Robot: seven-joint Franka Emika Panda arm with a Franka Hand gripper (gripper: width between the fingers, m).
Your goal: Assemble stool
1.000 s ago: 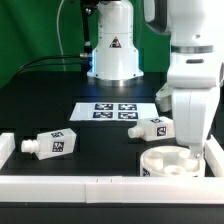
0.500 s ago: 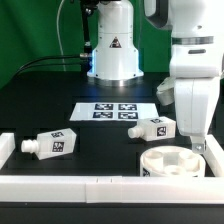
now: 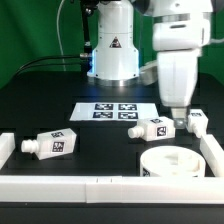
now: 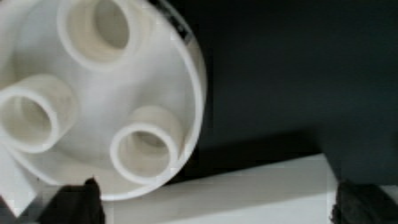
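Observation:
The stool's round white seat (image 3: 170, 162) lies sockets-up at the front, on the exterior view's right; the wrist view shows the seat (image 4: 98, 90) with three round sockets. One tagged leg (image 3: 152, 128) lies just behind it. A second leg (image 3: 198, 122) lies by the right rail and a third leg (image 3: 50, 144) lies at the left. My gripper (image 3: 179, 116) hangs above and behind the seat, between the two right-hand legs. It is open (image 4: 217, 205), and nothing sits between its dark fingertips (image 4: 71, 203).
The marker board (image 3: 115, 111) lies flat mid-table. White border rails run along the front (image 3: 100, 186), the left (image 3: 6, 146) and the right (image 3: 213, 152); a rail (image 4: 267, 185) also shows in the wrist view. The robot base (image 3: 112, 50) stands at the back.
My gripper has lifted off the seat and drifted back and toward the exterior view's left, still open. This uncovers the leg by the right rail. The parts have not moved.

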